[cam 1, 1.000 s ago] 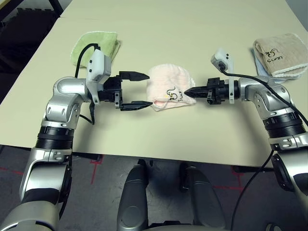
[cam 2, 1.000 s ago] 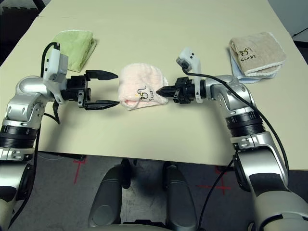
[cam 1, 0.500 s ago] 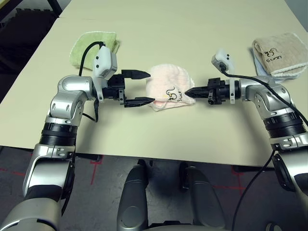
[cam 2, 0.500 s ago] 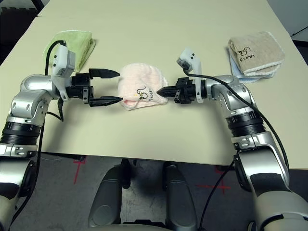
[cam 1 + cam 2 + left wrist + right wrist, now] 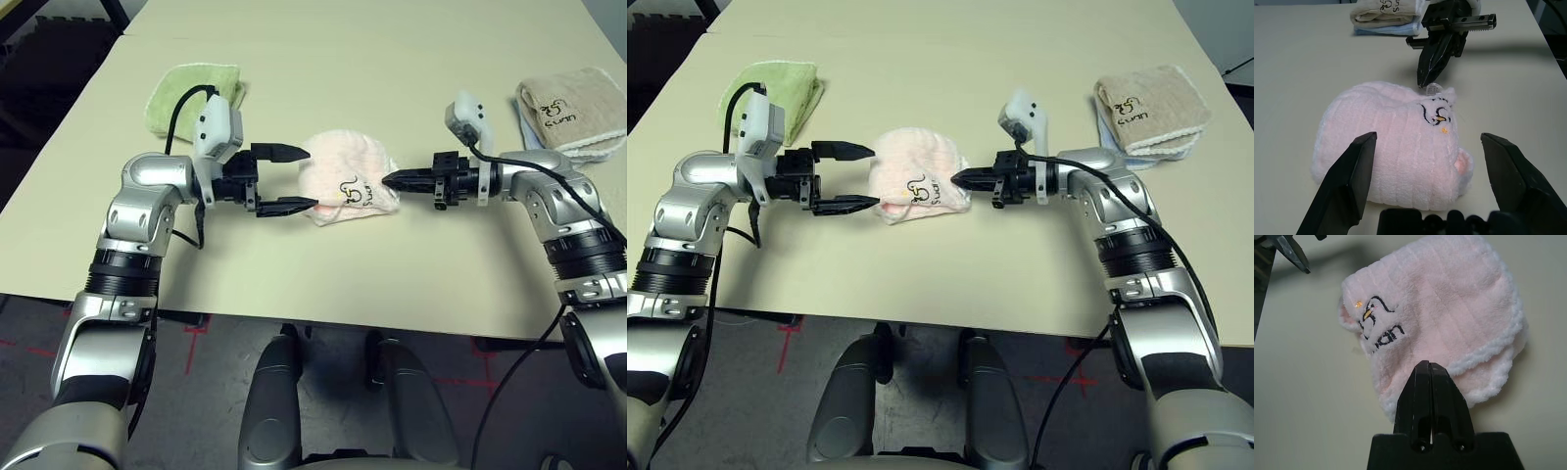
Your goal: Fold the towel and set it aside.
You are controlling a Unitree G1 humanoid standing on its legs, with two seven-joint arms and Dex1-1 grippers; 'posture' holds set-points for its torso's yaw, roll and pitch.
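Observation:
The towel (image 5: 348, 184), pale pink with a dark script logo, lies folded in a small bundle at the middle of the table. My left gripper (image 5: 310, 179) is open at the towel's left edge, one finger on each side of that edge. In the left wrist view the towel (image 5: 1396, 147) lies between and just beyond my fingers (image 5: 1354, 171). My right gripper (image 5: 386, 180) is shut with nothing in it, its tip at the towel's right edge near the small tag. In the right wrist view its fingertips (image 5: 1425, 369) point over the towel's trimmed edge (image 5: 1484, 382).
A light green folded towel (image 5: 193, 93) lies at the back left. A beige folded towel (image 5: 570, 108) with dark script rests on a pale blue cloth at the back right. The table's front edge (image 5: 323, 318) runs close below both arms.
My left gripper has moved a little right, its fingers now straddling the towel's left edge. My right gripper has drawn slightly right, its wrist raised, staying shut.

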